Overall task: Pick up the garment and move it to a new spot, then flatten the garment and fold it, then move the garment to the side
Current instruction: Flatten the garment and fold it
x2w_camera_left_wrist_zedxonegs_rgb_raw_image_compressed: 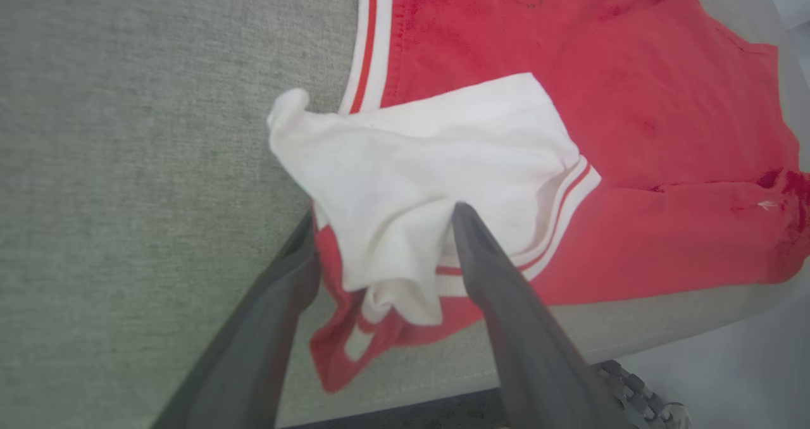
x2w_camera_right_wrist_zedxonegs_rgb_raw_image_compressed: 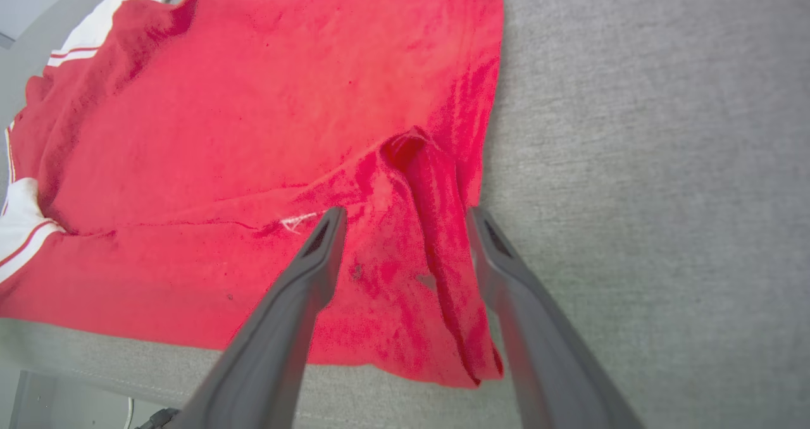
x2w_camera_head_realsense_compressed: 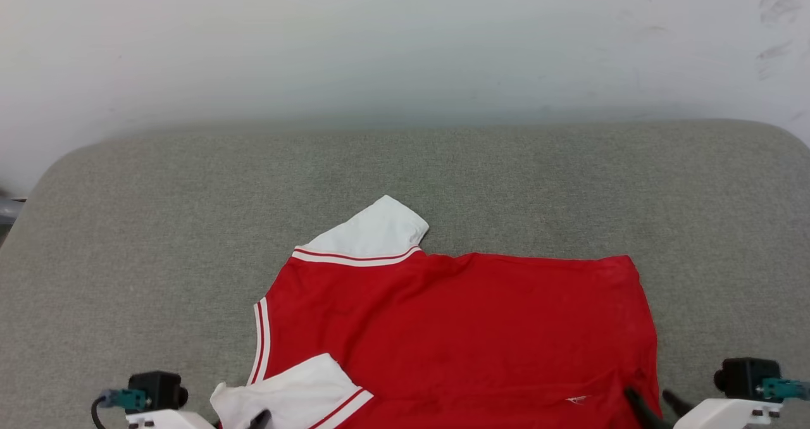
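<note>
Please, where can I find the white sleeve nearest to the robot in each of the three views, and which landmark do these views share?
Head view: the near white sleeve of the garment lies at the bottom edge, left of centre.
Left wrist view: the near white sleeve lies in the middle, crumpled.
Right wrist view: the near white sleeve is at the left edge, just below mid-height.
Shared landmark: the small white mark on the red cloth.

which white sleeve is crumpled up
The near sleeve by the left tool: it is bunched and folded onto the red shirt. The far sleeve lies flat.
</note>
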Tool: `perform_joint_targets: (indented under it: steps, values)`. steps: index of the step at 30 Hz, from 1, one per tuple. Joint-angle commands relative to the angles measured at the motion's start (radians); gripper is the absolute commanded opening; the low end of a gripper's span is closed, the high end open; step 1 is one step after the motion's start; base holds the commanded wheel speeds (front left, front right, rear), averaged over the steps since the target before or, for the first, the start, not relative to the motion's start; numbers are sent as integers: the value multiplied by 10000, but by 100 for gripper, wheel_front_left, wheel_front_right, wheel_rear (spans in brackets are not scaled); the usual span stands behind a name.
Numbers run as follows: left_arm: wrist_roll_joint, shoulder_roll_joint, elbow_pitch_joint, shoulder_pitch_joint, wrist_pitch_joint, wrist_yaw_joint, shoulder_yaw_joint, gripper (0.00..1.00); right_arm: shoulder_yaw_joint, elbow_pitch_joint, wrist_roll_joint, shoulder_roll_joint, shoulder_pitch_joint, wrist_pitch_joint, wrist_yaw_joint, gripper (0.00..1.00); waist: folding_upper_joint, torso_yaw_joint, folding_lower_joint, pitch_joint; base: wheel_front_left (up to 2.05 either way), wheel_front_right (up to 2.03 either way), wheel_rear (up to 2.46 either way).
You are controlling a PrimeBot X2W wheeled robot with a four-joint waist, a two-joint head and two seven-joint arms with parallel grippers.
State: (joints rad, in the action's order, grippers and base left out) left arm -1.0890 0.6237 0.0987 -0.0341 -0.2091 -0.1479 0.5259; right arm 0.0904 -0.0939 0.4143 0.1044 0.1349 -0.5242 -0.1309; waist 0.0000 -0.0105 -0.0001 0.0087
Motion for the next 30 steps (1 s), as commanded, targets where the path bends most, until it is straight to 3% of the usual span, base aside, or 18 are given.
perform_joint_targets:
  steps: [1,8,17,22,30]
  values:
    - [174,59,18,214,154,99,-36,100,-19,148,-30,-20,0,605,5,100,0,-33,1,-53,0,0,0]
    - [1178,16,-180,1026,1460,-32,-337,100,-24,799,-1018,-100,-453,3202,5,100,0,-121,1,-1,0,0,0]
    - [2481,-363,73,2523,3052,-216,-483,100,15,1831,-2343,-427,-1186,4412,5,100,0,-373,1,858,0,0,0]
    - [2747,-562,432,3638,3227,188,-410,100,-132,2329,-2562,-534,-1699,4625,5,100,0,-578,1,1713,0,0,0]
    - [2326,-619,1469,5906,1977,1524,-153,100,-384,2537,-2360,-551,-2319,4858,5,100,0,-1002,1,2856,0,0,0]
